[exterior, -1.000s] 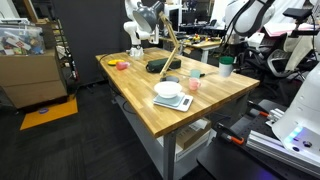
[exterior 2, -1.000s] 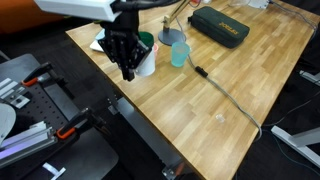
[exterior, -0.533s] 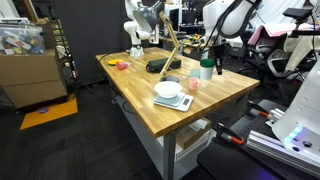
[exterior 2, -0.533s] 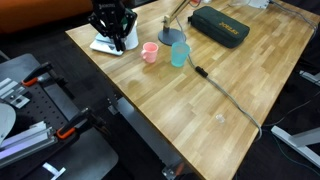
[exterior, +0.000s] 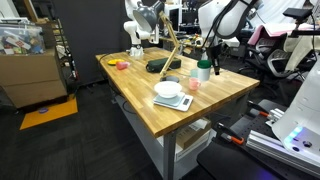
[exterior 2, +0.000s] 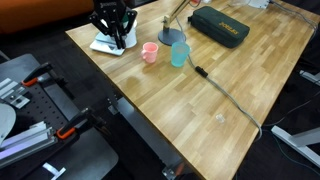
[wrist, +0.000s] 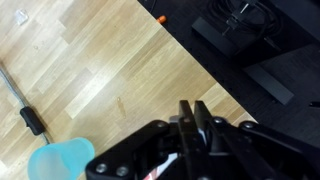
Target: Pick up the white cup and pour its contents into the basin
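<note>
Teal cup (exterior 2: 179, 54) stood upright on the wooden surface (exterior 2: 230, 120), free of the tool (exterior 2: 114, 37) and a little apart from it. In an exterior view the pink cup (exterior 2: 150, 52) sat between the tool and the teal cup, just beside the teal cup. From that camera the tool overlapped the white bowl (exterior 2: 103, 45) on its flat base, with the arm reaching in from above.

In the wrist view the two fingers (wrist: 186, 118) were drawn close together with something thin between them, so the tool was clenched and holding it. The cup's rim showed off to one side of them, at the lower corner of the picture.

The lamp base (exterior: 160, 66), dark and shallow, lay on the same surface well apart from the tool. The teal cup was nearer the tool than the lamp base was.
</note>
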### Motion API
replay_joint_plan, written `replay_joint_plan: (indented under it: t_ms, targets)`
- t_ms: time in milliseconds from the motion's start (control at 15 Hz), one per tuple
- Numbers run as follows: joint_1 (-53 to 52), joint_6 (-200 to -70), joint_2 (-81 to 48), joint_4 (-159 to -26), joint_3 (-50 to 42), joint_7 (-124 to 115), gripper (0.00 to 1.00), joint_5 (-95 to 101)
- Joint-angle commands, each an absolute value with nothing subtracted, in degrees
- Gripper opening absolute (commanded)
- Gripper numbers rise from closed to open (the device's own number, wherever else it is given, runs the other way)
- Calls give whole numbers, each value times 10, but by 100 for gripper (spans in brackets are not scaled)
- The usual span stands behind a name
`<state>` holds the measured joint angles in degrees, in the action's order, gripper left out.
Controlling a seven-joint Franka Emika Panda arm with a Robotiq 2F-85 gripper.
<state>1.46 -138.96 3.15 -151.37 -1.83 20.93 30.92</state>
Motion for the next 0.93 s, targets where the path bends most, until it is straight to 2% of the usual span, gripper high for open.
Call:
replay_joint_plan:
  t_ms: [0,67,867]
  targets:
    - [15,-1388,32,-1513,-17,210,9,308]
    - [15,-1388,32,-1513,-17,210,2,308]
    - [-54,-1269,-84,-1369,47,284,2,333]
